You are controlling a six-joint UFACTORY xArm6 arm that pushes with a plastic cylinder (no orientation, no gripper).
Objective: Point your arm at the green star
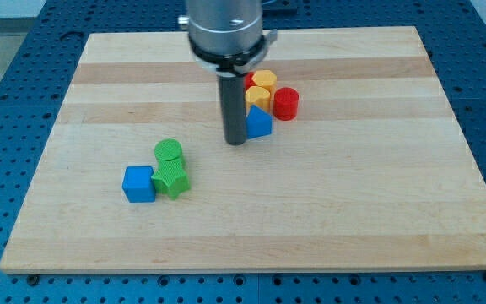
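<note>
No brand, label or writing can be read anywhere on the blocks, the rod or the counter (378, 194).

The green star (173, 180) lies toward the view's lower left of the wooden counter, flat on its broad face; its points are too small to tell which way any of them aims, and it shows no clear long axis. A green cylinder (169, 152) stands touching the star on the side toward the view's top. A blue cube (139, 183) sits just beside the star on the view's left, touching or nearly so.

My tip (235, 141) rests on the counter well apart from the star, up and to the view's right of it, with bare wood between them. The rod stands upright. There is no pincer on this arm, so nothing opens, closes or grips.

Farther from the star, just to the view's right of my tip, a blue triangular block (259, 123) touches or nearly touches the rod. Beyond that, still farther from the star toward the view's top right, sit a yellow block (260, 95), another yellow block (264, 79), a red cylinder (286, 103) and a partly hidden red block (248, 82), all clustered together.
</note>
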